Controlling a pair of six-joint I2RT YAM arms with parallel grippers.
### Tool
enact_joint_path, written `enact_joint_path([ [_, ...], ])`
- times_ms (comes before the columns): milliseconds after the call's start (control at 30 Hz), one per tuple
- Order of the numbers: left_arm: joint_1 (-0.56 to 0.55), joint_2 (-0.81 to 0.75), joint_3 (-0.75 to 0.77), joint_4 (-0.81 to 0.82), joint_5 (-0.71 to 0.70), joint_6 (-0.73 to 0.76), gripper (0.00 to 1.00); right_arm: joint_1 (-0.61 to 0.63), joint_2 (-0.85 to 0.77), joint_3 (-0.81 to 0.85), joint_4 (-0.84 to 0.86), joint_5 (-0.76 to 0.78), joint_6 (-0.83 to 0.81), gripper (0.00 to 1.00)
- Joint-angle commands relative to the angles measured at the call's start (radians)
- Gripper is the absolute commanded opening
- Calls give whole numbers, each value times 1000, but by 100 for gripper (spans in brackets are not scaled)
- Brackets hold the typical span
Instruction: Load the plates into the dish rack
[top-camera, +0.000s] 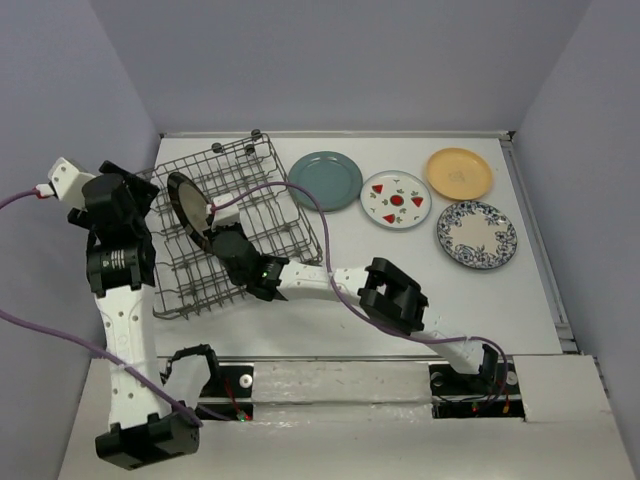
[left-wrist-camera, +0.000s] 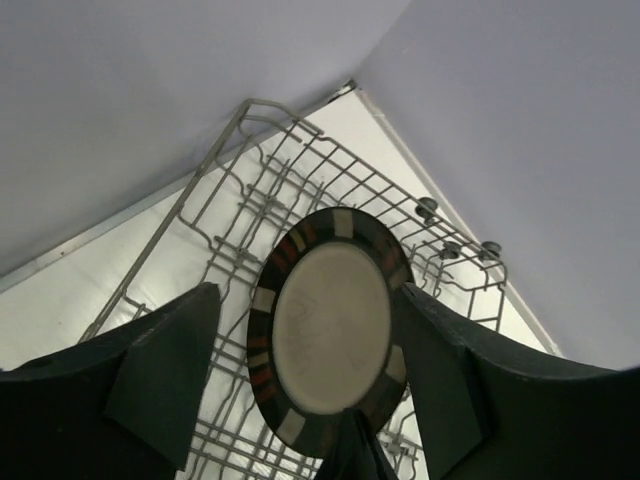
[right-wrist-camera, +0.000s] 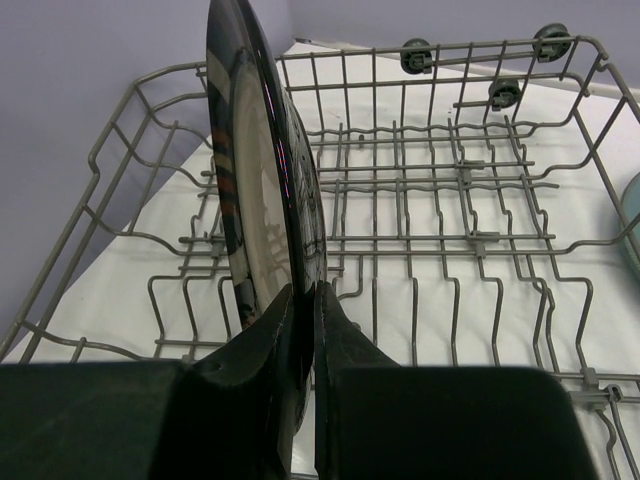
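Observation:
My right gripper (top-camera: 218, 236) is shut on the lower rim of the black-rimmed plate (top-camera: 188, 203) and holds it upright on edge over the left part of the grey wire dish rack (top-camera: 285, 215). In the right wrist view the gripper (right-wrist-camera: 305, 296) pinches the plate (right-wrist-camera: 255, 180) above the rack's tines (right-wrist-camera: 450, 240). My left gripper (top-camera: 148, 196) is open at the rack's left side. In its wrist view the gripper (left-wrist-camera: 305, 292) faces the plate's cream centre (left-wrist-camera: 330, 335). The teal (top-camera: 325, 180), watermelon (top-camera: 396, 199), yellow-orange (top-camera: 459, 173) and blue floral (top-camera: 477, 234) plates lie flat right of the rack.
Grey walls close in the table at the back and both sides. A purple cable (top-camera: 310, 205) arcs over the rack's right edge to the right arm. The rack's small black wheels (right-wrist-camera: 415, 55) sit at its far end.

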Motion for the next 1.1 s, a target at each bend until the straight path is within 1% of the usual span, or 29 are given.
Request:
enact_joint_path([
  [0,84,64,23,-29,239,-38,84,32,-62,-4,113,-120,21,7],
  [33,93,73,15,-21,259,-50,86,32,-62,-7,114,-121,20,7],
  [167,98,103,-23,39,342,-73,88,32,-62,-19,123,-131,4,7],
  [267,98,137,-49,69,441,-72,89,32,-54,-19,126,-142,-5,7],
  [367,98,127,-104,135,489,-86,88,32,-53,-25,126,-142,-14,7],
  [467,98,131,-135,154,515,-78,86,32,-48,-35,139,-134,-37,7],
  [567,99,163,-137,143,511,-54,86,32,-46,-50,160,-139,-63,7],
  [633,98,188,-127,135,502,-31,86,32,-48,-64,186,-145,-75,7],
  [767,98,231,-65,120,531,-17,87,32,-51,-102,241,-182,-114,7],
  [833,98,243,-49,120,543,-14,88,32,-51,-122,264,-199,-158,7],
  [1067,93,303,-31,103,541,-1,85,32,-54,-150,301,-217,-220,7],
])
